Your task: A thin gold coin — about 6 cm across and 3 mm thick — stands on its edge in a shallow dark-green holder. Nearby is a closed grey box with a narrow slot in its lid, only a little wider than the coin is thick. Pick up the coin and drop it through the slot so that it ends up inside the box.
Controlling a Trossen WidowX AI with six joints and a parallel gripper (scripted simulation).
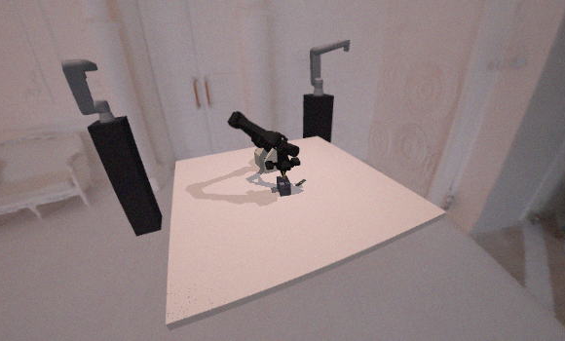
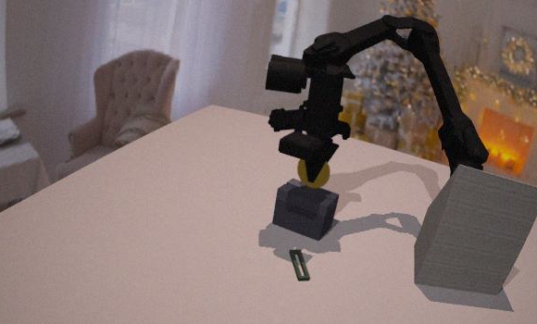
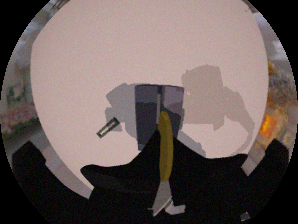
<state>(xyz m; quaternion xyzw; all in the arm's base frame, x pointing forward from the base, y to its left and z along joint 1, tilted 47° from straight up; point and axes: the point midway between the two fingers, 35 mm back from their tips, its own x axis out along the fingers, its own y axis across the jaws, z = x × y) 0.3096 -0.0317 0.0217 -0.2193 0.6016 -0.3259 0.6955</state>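
The black parallel-jaw gripper (image 2: 314, 178) clamps the thin gold coin (image 2: 322, 176) edge-down, just above the closed grey box (image 2: 305, 210), apparently lining it with the lid slot; the dark-green holder (image 2: 299, 265) lies empty nearby.

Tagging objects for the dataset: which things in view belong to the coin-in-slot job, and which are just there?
Job:
- gold coin, held in the gripper
- grey box with slotted lid, under the coin
- dark-green holder, now without the coin

Just there:
- two grey robot arms on black pedestals
- arm's grey pedestal
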